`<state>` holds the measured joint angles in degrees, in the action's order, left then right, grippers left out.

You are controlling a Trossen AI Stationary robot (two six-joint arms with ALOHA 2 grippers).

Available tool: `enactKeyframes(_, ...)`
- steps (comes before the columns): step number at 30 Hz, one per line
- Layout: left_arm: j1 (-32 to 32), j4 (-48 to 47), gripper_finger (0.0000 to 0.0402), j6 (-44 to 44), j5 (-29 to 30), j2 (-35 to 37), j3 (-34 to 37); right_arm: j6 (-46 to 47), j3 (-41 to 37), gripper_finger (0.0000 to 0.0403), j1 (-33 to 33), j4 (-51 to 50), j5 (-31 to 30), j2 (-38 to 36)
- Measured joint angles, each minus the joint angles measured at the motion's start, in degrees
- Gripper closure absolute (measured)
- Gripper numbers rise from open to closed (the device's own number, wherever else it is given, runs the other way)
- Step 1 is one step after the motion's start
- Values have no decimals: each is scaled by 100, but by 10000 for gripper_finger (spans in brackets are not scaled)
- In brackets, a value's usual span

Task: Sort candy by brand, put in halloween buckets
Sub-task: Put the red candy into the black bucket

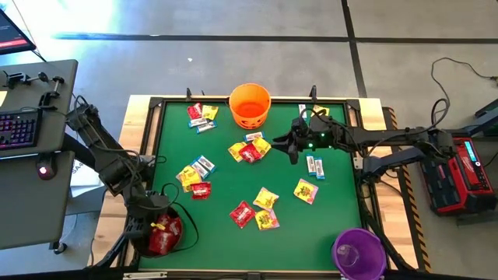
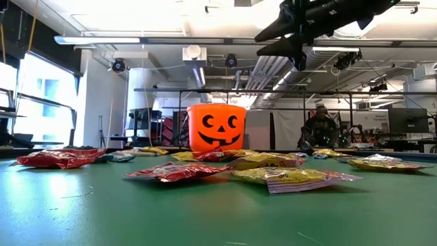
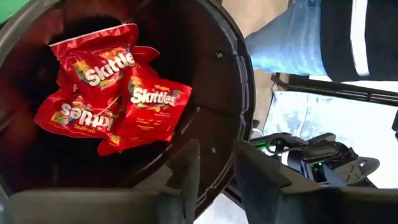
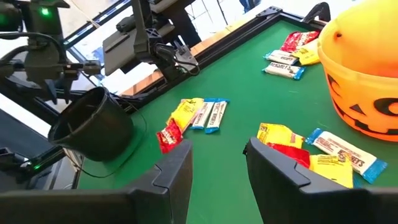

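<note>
Over the black bucket (image 1: 165,233) at the table's near left corner, my left gripper (image 3: 217,177) is open with nothing between its fingers. Several red candy packets (image 3: 109,93) lie in the bucket's bottom. My right gripper (image 4: 217,165) is open and hangs above the green mat, just right of a pile of red, yellow and white-blue candy (image 1: 250,149) in front of the orange bucket (image 1: 249,105). More packets (image 1: 257,208) lie scattered on the mat. At the near right corner stands the purple bucket (image 1: 358,253).
A black frame (image 1: 156,140) borders the green mat. A desk with a keyboard (image 1: 19,128) stands to the left and a red device (image 1: 459,175) to the right. Beside the black bucket is a person's leg in jeans (image 3: 292,43). Bare mat lies near the front edge.
</note>
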<state>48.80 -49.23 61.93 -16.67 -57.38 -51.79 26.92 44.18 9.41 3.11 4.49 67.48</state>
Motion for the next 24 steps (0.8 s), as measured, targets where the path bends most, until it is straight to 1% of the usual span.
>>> enactKeyframes(2,-2,24,302,0,0,28,-11,0,0,265,0,-45,0,0)
enactKeyframes(5,-2,11,296,-110,36,32,-211,11,0,265,0,-81,-2,0)
enactKeyframes(11,-131,-28,299,-411,514,37,-754,2,0,265,0,-80,-150,0)
enactKeyframes(14,-351,-32,307,-562,706,37,-908,-28,0,265,-6,-80,-279,2)
enactKeyframes(18,-741,-49,322,-1037,1000,47,-966,-42,0,271,-55,-82,-280,85)
enactKeyframes(24,-1385,-4,349,-2056,1660,54,-966,81,0,286,-260,-23,-293,578)
